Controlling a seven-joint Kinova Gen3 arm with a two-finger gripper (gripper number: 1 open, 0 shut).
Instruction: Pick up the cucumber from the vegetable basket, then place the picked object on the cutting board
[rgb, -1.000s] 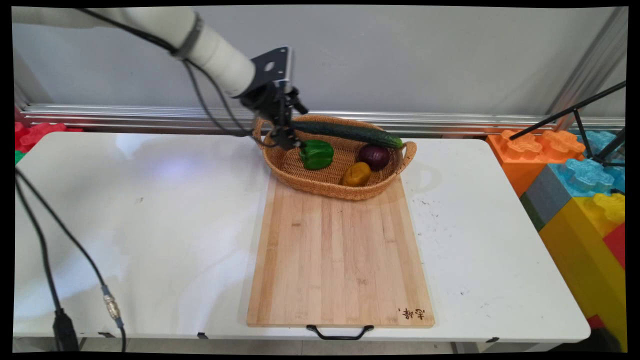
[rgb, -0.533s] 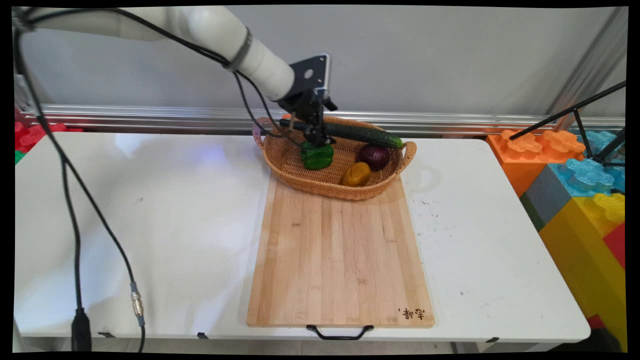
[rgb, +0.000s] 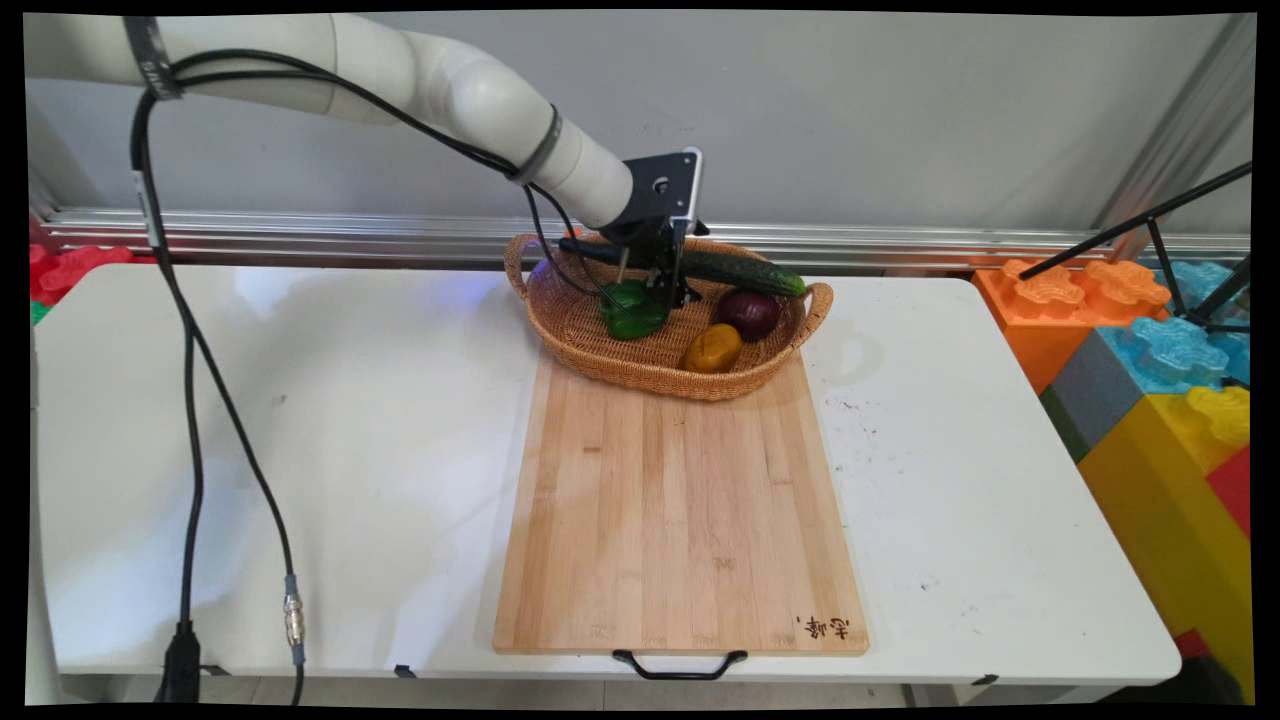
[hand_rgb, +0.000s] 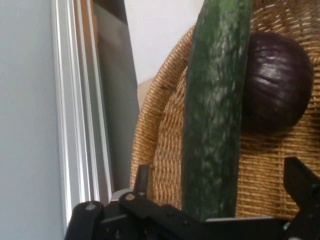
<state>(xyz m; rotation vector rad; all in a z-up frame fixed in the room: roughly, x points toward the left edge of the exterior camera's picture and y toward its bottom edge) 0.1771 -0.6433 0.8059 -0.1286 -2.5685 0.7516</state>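
Hovering inside the wicker basket (rgb: 660, 375), the gripper (rgb: 668, 290) has its fingers (hand_rgb: 301, 182) spread apart on either side of the long cucumber (hand_rgb: 215, 115), not touching it. Just beside it lie a green pepper (rgb: 630, 310) and a purple onion (hand_rgb: 275, 82), with a yellow-brown potato (rgb: 713, 348) nearer the wooden cutting board (rgb: 680, 520) on the white table (rgb: 300, 450).

A white table (rgb: 300, 420) stands before a grey wall (rgb: 850, 110); at 3 o'clock sit big coloured toy blocks (rgb: 1170, 380).
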